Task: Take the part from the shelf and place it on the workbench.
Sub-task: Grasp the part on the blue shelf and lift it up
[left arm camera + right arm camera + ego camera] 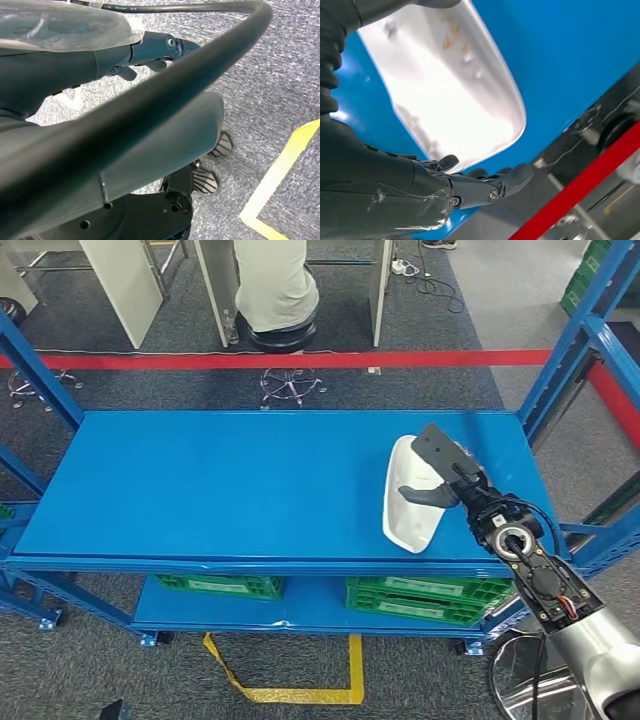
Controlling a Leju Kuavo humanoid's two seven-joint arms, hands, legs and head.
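Observation:
A white curved shell-like part (pixel 406 512) lies on the right end of the blue shelf top (pixel 226 480). My right hand (pixel 447 476) reaches over it from the right. The thumb lies across the part's upper face and the dark fingers stretch past its far side. In the right wrist view the part (pixel 452 100) sits between the thumb and the outstretched fingers (pixel 490 186), which run along its rim with no firm grip showing. The part still rests on the shelf. My left hand (pixel 151 50) hangs by my side over the carpet, holding nothing, its fingers loosely extended.
Green crates (pixel 219 586) (pixel 423 600) sit on the lower shelf. Blue uprights (pixel 573 350) frame the right end, close to my right arm. Beyond the shelf, a person (pixel 275 285) sits on a stool behind a red floor line (pixel 340 360). Yellow tape (pixel 302 695) marks the near floor.

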